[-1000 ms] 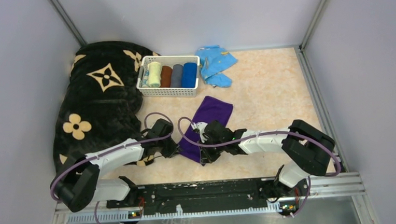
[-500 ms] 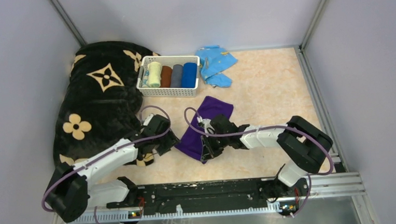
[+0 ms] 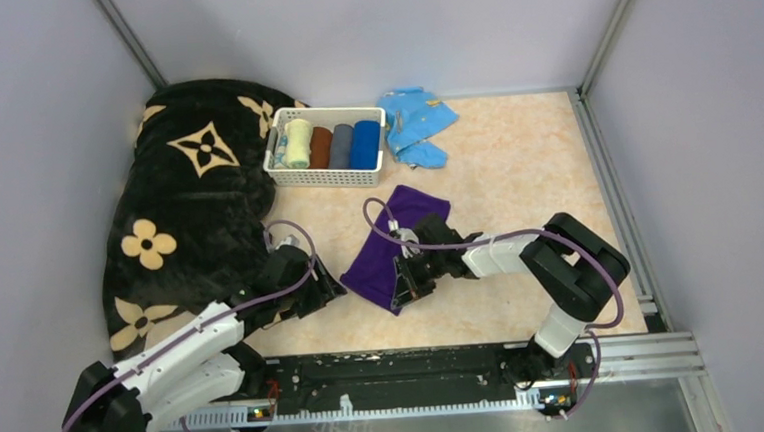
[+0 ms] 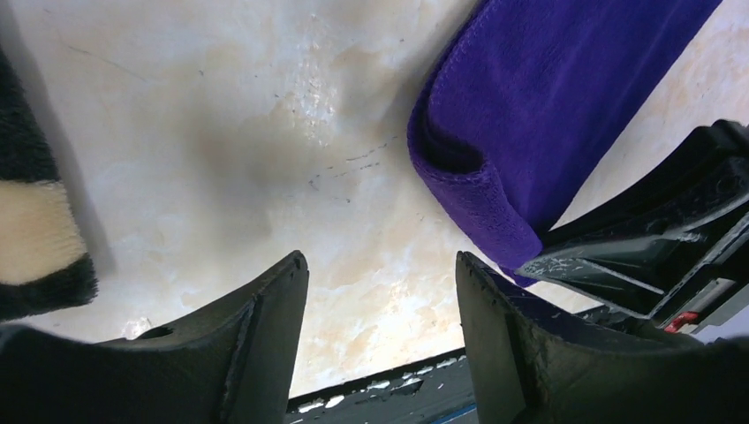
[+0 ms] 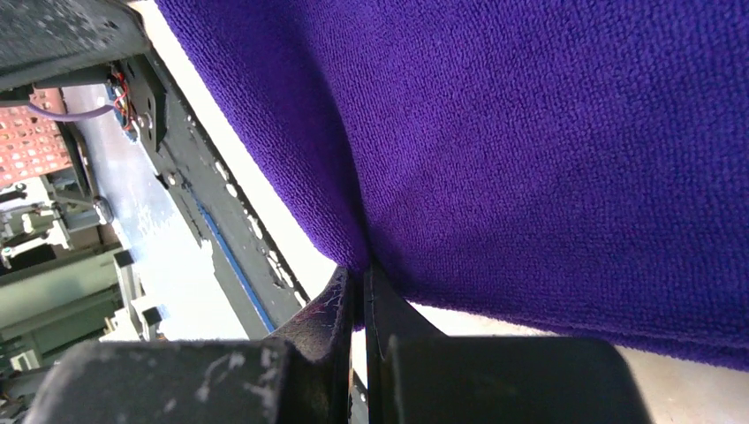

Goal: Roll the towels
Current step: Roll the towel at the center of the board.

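The dark purple towel (image 3: 398, 240) lies folded on the beige floor below the basket, its near end turned up in a small fold (image 4: 477, 190). My right gripper (image 3: 405, 282) is shut on the towel's near edge (image 5: 371, 252). My left gripper (image 3: 330, 285) is open and empty, just left of the towel's near corner; in the left wrist view its fingers (image 4: 265, 309) frame bare floor. The royal blue towel (image 3: 365, 144) and the pale yellow towel (image 3: 297, 143) sit rolled in the white basket (image 3: 328, 176).
The basket also holds a brown roll (image 3: 321, 148) and a grey roll (image 3: 341, 145). A black blanket with tan flowers (image 3: 189, 198) fills the left side. A light blue cloth (image 3: 413, 124) lies right of the basket. Grey walls enclose the floor.
My left arm has pulled back toward the near left, its gripper moving away from the towel. My right gripper has stayed on the towel's near edge while its arm shifted only a little.
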Controlling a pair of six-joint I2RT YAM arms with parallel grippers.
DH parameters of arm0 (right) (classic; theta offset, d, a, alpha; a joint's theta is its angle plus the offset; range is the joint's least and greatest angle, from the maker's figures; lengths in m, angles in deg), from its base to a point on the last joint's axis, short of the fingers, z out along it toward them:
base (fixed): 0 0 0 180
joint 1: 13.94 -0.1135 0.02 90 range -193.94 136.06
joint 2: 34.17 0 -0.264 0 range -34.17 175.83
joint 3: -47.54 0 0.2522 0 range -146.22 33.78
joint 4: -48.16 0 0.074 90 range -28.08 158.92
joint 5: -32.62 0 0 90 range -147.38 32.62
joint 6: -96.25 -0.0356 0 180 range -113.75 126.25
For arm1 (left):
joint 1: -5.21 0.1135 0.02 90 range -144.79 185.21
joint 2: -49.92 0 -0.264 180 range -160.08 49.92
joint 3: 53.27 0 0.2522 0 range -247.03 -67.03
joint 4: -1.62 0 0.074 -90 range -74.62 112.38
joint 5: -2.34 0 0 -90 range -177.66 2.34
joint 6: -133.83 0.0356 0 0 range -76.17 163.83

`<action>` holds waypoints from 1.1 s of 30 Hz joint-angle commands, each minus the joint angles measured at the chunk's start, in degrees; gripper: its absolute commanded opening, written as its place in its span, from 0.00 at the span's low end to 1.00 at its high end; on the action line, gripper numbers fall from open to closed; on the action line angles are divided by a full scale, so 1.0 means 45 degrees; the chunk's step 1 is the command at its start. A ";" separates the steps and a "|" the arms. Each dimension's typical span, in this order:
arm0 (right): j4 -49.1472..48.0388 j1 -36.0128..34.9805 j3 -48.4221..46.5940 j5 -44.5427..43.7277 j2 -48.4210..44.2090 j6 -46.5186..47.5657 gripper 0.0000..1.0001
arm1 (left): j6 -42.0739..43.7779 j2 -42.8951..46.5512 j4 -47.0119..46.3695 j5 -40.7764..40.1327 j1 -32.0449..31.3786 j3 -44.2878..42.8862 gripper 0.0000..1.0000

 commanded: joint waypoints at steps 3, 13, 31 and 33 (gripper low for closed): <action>0.0381 0.0220 -0.0753 0.0294 0.0239 0.0194 0.00 | 0.0531 -0.0720 -0.2235 0.0790 0.0038 0.0276 0.67; 0.1194 0.0212 -0.1201 0.0011 0.0208 0.0475 0.04 | 0.0280 -0.2655 -0.3374 0.0427 0.0038 -0.0294 0.64; 0.4589 -0.3750 -0.3202 -0.8585 -0.3050 0.3677 0.41 | -0.0331 -0.5531 -0.2348 0.0519 0.0058 -0.1147 0.55; 0.4486 -0.4262 -0.3364 -0.8913 -0.2766 0.3874 0.41 | -0.0404 -0.5683 -0.2315 0.0544 0.0058 -0.1150 0.55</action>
